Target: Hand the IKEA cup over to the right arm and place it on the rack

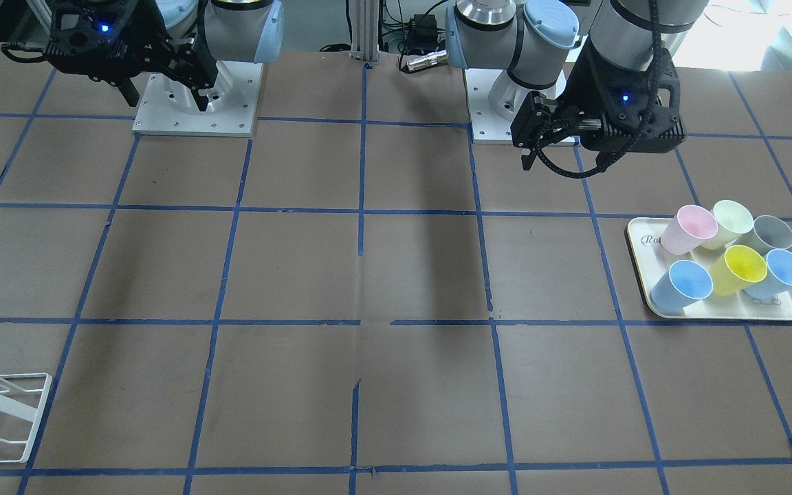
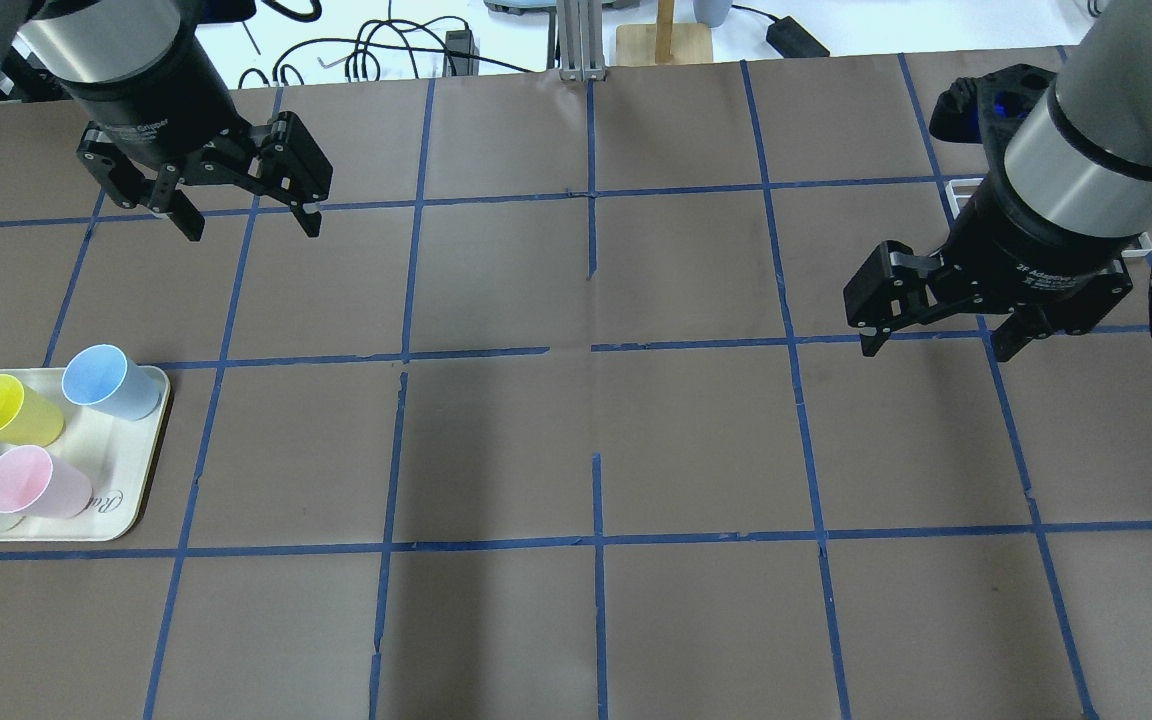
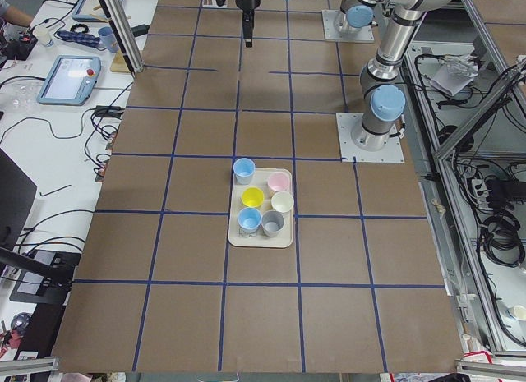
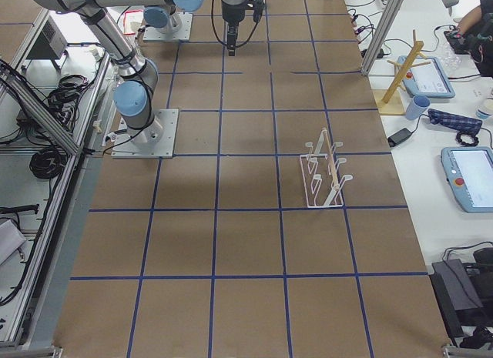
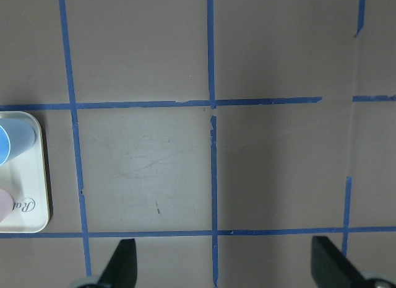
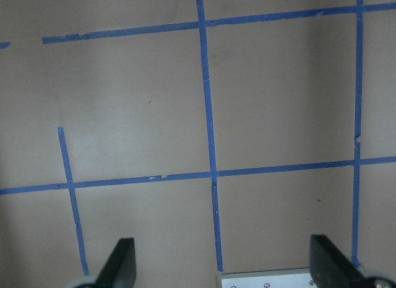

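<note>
Blue cup [image 2: 108, 381] sitting at the tray [image 2: 126, 520] corner, well apart from the left gripper [image 2: 251, 228], jaws spread wide, empty, right gripper [image 2: 938, 348] likewise spread, holding nothing

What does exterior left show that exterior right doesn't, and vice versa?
Exterior left only: the cream tray holding six cups, including a blue cup at its far end and a second blue cup at its near end beside the grey cup.
Exterior right only: the white wire rack, with nothing hung on it.
Both: the brown table with its blue tape grid, plus the left arm and right arm on their base plates.
</note>
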Robot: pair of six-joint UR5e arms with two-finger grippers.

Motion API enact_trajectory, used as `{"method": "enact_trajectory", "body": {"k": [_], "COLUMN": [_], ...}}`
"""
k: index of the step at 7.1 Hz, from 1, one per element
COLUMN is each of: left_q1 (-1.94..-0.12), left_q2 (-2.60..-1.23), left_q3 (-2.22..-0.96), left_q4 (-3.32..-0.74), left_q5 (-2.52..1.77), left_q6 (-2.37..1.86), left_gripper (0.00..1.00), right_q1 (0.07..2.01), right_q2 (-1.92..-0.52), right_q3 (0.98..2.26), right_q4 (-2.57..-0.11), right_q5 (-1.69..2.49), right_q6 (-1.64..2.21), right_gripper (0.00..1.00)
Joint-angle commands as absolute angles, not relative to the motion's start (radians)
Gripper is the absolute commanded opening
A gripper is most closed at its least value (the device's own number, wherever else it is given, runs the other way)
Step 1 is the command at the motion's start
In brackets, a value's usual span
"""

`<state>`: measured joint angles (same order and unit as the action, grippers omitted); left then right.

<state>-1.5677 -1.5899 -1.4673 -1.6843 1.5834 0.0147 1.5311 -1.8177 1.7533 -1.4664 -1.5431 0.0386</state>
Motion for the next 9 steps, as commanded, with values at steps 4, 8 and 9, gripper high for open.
{"method": "enact_trajectory", "body": {"k": [4,8,9], "left_q1": [-1.553,-1.313,-1.195], "left_q2": [-1.577,-1.571,-1.569], "left_q3": [-1.471,-1.485,-1.515], "left_q4": [-1.683,-1.693,-1.695], "left_q5": [1.583,1.572,1.551], "left_q6": [0.047,0.358,0.499], "left_gripper": [1.00,1.00,1.00], "right_q1": [1.522,1.444,1.387], "right_q2": [-1.816,-1.773,-1.772], "right_q3": [1.753,1.752,1.752], "right_q4": [-1.468,-1.492,-1.490], "right_q5": [-1.543,-1.326,-1.125], "right_q6": [0.037,0.023,0.012], "right_gripper": [1.00,1.00,1.00]}}
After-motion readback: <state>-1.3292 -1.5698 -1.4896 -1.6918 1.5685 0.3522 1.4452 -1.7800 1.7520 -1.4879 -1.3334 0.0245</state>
